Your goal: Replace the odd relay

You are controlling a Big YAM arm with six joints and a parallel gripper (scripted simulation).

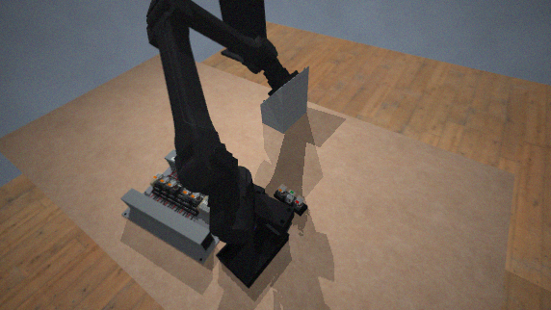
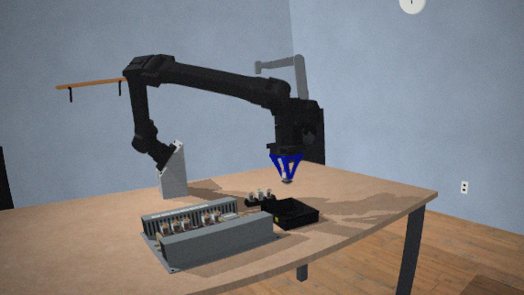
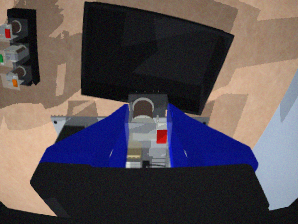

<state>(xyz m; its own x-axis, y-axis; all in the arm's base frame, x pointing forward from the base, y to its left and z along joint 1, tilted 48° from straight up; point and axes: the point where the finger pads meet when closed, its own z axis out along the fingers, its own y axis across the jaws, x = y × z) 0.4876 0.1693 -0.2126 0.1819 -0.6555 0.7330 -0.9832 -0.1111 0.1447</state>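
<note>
My gripper (image 2: 287,180) (image 3: 148,111) is shut on a relay (image 3: 144,123) with a red test button, held in the air above the table, near the black tray (image 2: 293,223) (image 3: 85,60) (image 1: 249,281). The tray looks empty. In the top view the arm hides the fingers. The socket row holds several relays with orange buttons, among them one at the row's left end (image 2: 165,228); a gap shows between the third and fourth from that end. The black spare holder (image 3: 31,45) carries three spares, with a red button (image 3: 7,33), a green button (image 3: 1,58) and an orange button (image 3: 14,83).
Grey slotted ducts stand on both sides of the relay row, the near duct (image 2: 215,240) (image 1: 166,223) being a long wall. The spare holder stands beside the tray, toward the back in the exterior view. The arm's grey pedestal (image 2: 174,180) (image 1: 285,108) stands beyond.
</note>
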